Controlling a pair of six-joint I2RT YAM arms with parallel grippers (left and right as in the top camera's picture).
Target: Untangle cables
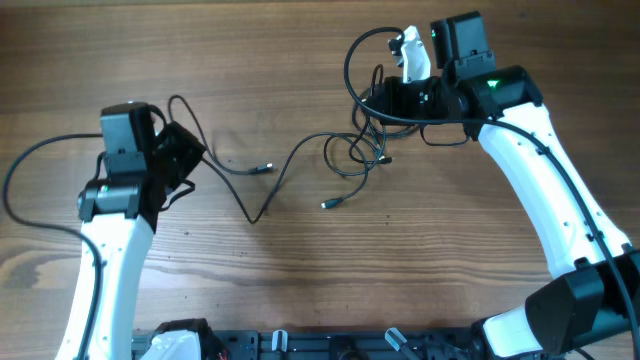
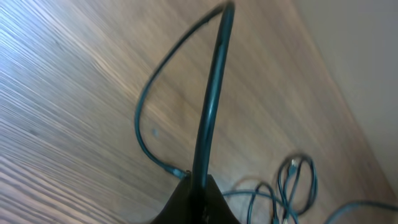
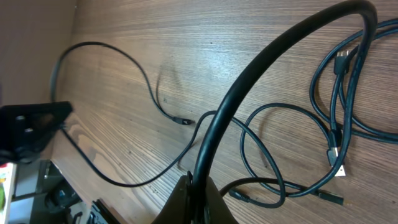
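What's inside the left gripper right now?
A thin black cable comes out of the shut left gripper and loops back down to the wooden table. The clamped stretch itself is hidden.

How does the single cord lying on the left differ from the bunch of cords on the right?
The single thin black cord on the left lies as one open curve; the bunch of thin black cords on the right crosses itself in overlapping loops. The single cord spreads long; the bunch is compact. Both have small plug ends.
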